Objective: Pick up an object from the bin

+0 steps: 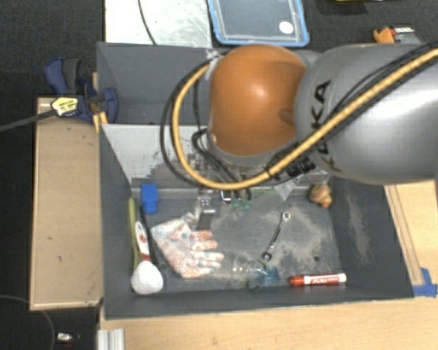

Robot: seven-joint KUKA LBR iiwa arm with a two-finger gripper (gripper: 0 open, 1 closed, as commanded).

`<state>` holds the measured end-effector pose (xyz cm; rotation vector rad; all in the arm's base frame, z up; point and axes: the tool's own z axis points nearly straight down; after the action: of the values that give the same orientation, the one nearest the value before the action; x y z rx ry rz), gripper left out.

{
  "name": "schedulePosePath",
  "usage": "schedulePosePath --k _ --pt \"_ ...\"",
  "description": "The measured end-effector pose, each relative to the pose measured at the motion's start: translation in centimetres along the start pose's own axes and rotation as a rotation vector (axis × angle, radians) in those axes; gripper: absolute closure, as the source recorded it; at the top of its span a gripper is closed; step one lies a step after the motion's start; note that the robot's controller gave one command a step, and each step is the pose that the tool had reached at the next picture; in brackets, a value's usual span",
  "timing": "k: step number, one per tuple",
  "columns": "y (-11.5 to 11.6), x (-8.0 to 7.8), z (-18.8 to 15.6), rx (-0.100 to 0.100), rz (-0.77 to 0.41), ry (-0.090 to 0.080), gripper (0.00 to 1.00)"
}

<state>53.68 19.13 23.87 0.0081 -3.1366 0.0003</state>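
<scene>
- 1 silver arm with its orange cover takes up the upper centre and right of the frame, reaching down into the grey bin.
- The gripper pokes out below the cover near the centre; whether the claw is wide or narrow, I cannot tell.
- Just below it, lower left, lies a white glove with red speckles, the nearest thing.
- 1 red marker and 1 metal spanner lie lower right; 1 blue block sits left.
- Nothing looks lifted; I judge that gripping and raising are both left.

Perhaps half the bin under arm
</scene>
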Motion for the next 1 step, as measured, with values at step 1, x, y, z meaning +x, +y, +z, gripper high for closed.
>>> schedulePosePath --k 1 --pt "-0.13 -0.16 -0.48 -0.002 0.007 -0.008 0.00"
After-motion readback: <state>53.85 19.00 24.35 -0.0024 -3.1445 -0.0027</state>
